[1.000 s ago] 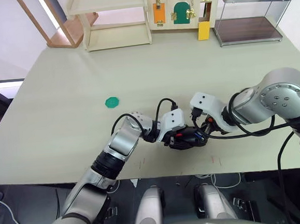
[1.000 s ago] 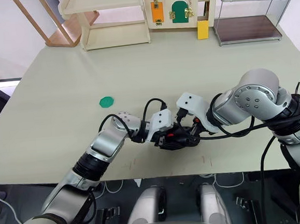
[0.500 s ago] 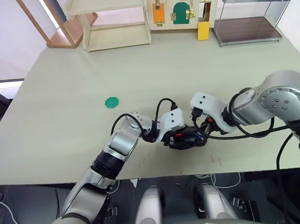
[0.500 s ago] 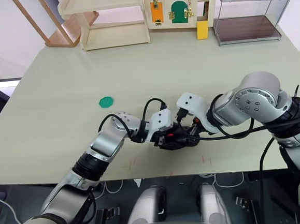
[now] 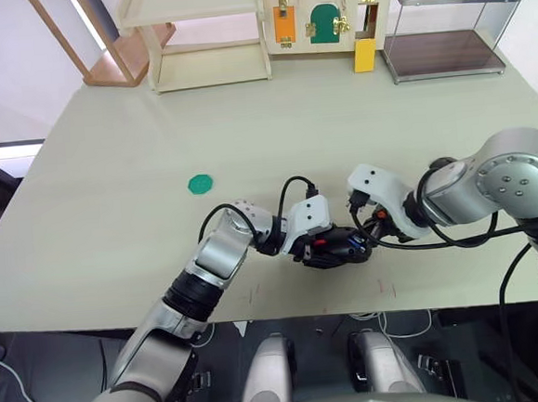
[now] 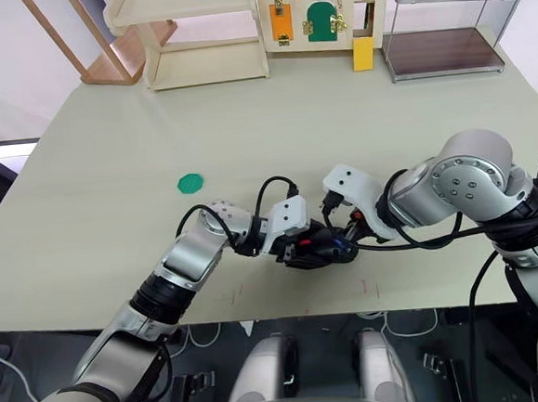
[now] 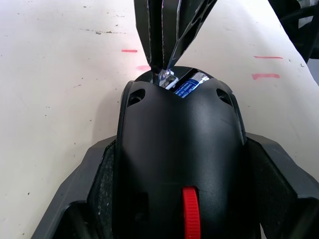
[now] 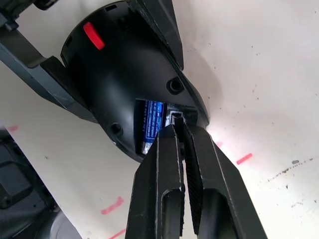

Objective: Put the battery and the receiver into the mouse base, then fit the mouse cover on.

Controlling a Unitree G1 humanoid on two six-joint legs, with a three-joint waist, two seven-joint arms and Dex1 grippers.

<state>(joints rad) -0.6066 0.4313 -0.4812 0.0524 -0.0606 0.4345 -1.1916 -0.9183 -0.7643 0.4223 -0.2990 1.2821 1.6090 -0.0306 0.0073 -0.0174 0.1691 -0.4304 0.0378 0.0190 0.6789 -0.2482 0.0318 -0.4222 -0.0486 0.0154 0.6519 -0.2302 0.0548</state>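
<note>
Left end effector clamps the mouse base; right end effector, pinched nearly together, seems to press the receiver in beside the battery.

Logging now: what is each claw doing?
Left claw: gripping the mouse base.
Right claw: shut, tips at the receiver slot.

One mouse base — one battery — one green disc.
</note>
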